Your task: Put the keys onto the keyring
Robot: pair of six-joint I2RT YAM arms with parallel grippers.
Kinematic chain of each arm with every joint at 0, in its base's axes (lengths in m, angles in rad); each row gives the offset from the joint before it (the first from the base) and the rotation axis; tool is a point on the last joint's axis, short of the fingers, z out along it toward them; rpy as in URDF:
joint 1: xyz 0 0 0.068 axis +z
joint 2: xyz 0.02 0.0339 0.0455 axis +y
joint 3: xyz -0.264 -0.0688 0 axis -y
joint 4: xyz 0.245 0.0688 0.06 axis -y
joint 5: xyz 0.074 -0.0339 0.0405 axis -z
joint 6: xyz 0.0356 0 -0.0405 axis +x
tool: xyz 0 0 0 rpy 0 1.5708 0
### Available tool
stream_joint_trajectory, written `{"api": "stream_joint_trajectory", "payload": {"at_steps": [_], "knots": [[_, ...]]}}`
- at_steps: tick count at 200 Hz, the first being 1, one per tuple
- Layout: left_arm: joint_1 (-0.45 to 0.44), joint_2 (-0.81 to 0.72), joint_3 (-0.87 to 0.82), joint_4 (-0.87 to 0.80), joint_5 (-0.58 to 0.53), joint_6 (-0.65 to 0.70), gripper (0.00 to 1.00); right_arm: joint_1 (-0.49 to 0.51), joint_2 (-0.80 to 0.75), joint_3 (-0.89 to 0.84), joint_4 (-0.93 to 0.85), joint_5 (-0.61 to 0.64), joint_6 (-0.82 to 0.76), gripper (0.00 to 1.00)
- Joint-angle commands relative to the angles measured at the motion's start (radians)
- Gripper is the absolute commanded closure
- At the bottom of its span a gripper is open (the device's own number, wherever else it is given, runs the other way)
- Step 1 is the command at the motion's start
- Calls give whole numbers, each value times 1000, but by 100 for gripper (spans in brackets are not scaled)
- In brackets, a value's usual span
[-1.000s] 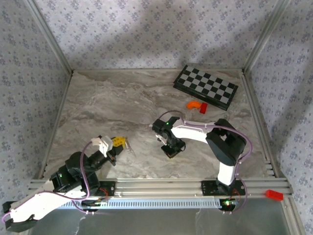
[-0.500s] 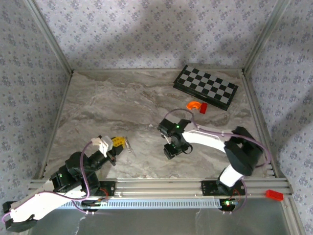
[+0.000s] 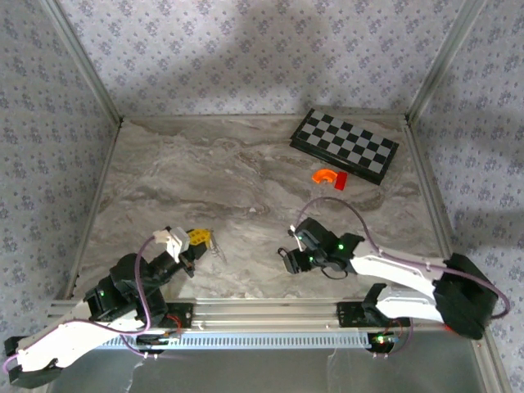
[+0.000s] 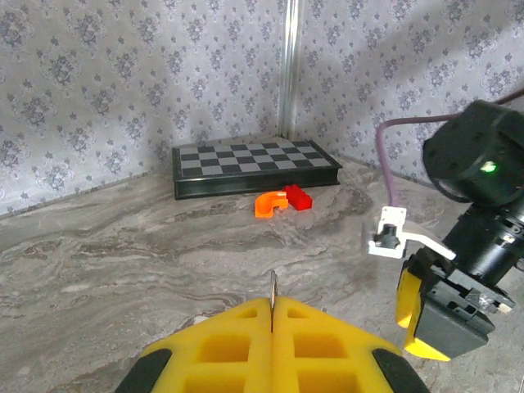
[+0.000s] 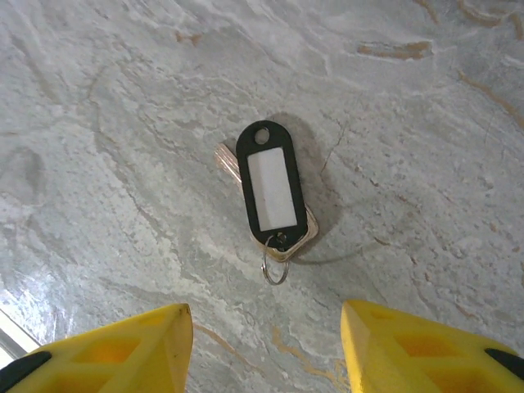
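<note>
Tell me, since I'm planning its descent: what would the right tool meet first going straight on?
Probably the black-tagged key, lying on the marble table centred ahead of the open right tool; depth is unclear.

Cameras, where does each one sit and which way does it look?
Top external: high behind the bases, looking down at the table; left arm and right arm show.
Left wrist: raised, facing across to the chessboard; its shut left pincer nips the keyring.
Right wrist: facing straight down at the keys; open right pincer shows.
Shared: top and left wrist both see the chessboard.
</note>
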Motion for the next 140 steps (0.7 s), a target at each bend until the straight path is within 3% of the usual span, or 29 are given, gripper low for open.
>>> {"api": "stream_joint_trajectory", "payload": {"at_steps": [1,56,140], "knots": [[-6,0,15,41,13,-5,100,7,-90,-95,194,25,17,47],[-7,-1,16,51,10,2,100,41,-89,-156,266,53,-15,48],[-7,0,15,49,6,0,100,64,-28,-154,265,108,-42,62]]}}
